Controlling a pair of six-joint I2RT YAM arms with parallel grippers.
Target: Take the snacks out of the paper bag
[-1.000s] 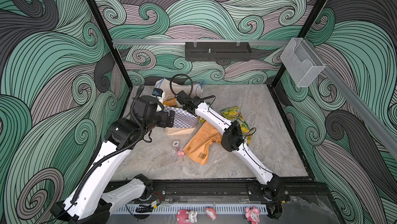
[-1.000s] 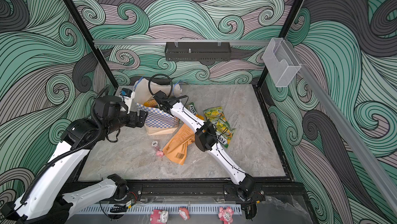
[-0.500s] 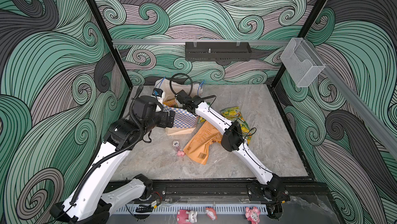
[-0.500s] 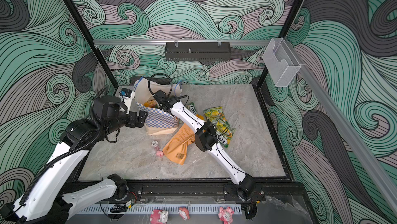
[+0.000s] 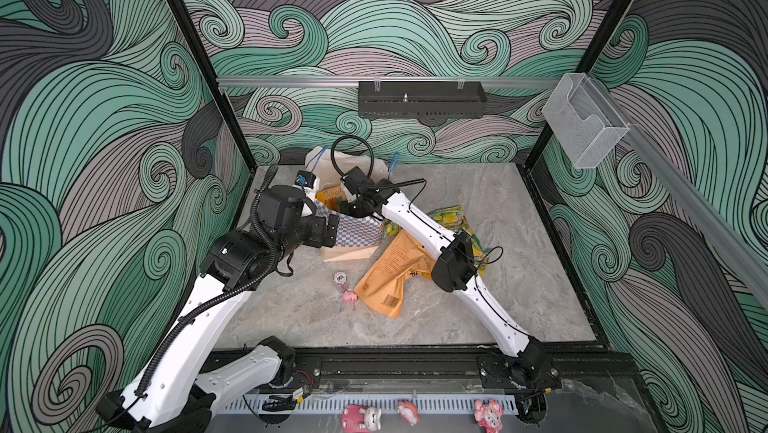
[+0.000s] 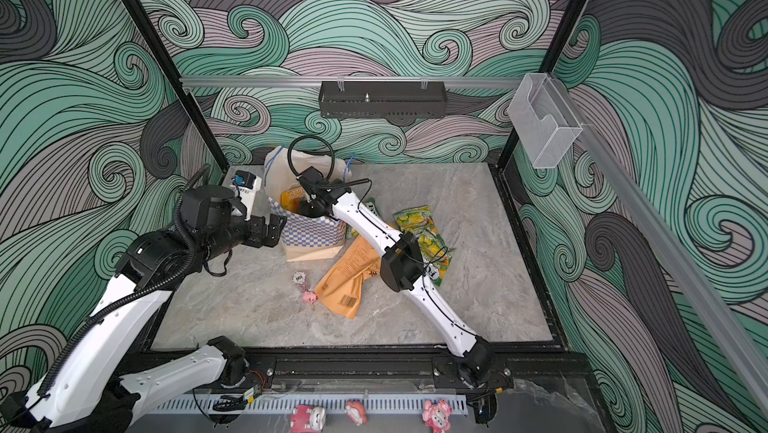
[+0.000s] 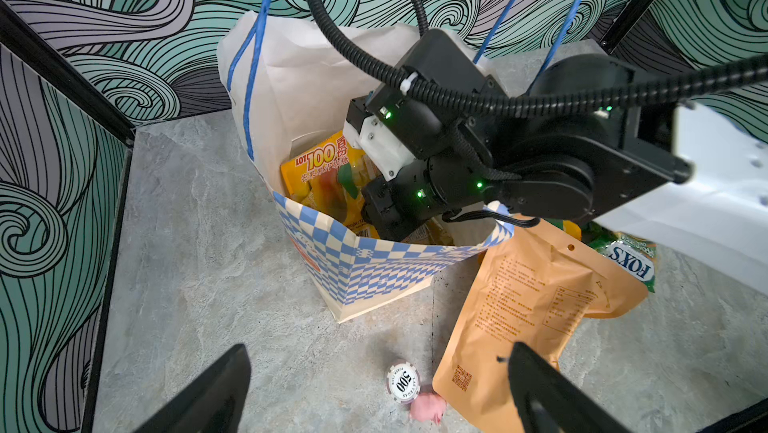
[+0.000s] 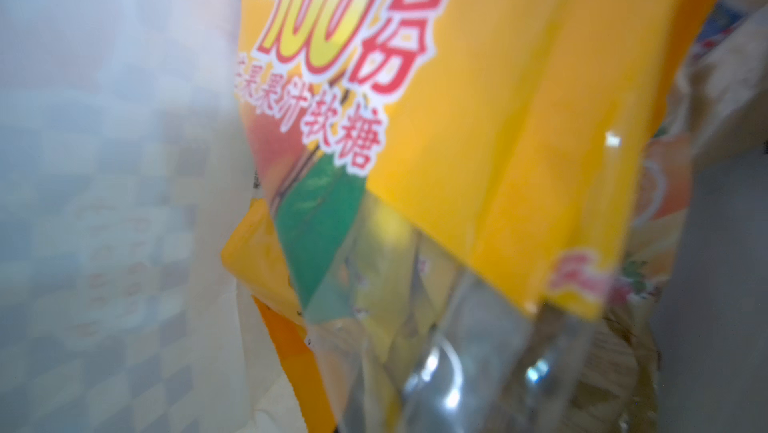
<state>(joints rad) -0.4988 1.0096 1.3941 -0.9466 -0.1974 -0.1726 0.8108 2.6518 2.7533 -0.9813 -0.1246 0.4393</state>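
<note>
The cream paper bag (image 5: pixel 353 231) (image 6: pixel 309 231) (image 7: pixel 374 268) with the blue checkered band stands upright at the back left. My right gripper (image 5: pixel 352 205) reaches down into its mouth, fingers hidden, shut on an orange-yellow "100" snack (image 7: pixel 320 177) (image 8: pixel 478 98) that fills the right wrist view. My left gripper (image 5: pixel 330 229) (image 7: pixel 376 358) hangs open and empty just left of the bag's checkered side. On the floor to the right of the bag lie a tan-orange pouch (image 5: pixel 395 277) (image 7: pixel 532 310) and green-yellow FOX'S bags (image 5: pixel 453 219) (image 7: pixel 631 264), partly under the right arm.
A poker chip (image 5: pixel 340 277) and a small pink pig (image 5: pixel 350 297) lie in front of the bag. A black shelf (image 5: pixel 419 98) and a clear holder (image 5: pixel 582 123) hang on the walls. Pig figurines (image 5: pixel 361 418) sit by the front rail.
Both arms hold nearly the same places. The right gripper has closed down inside the bag; the left stays open.
</note>
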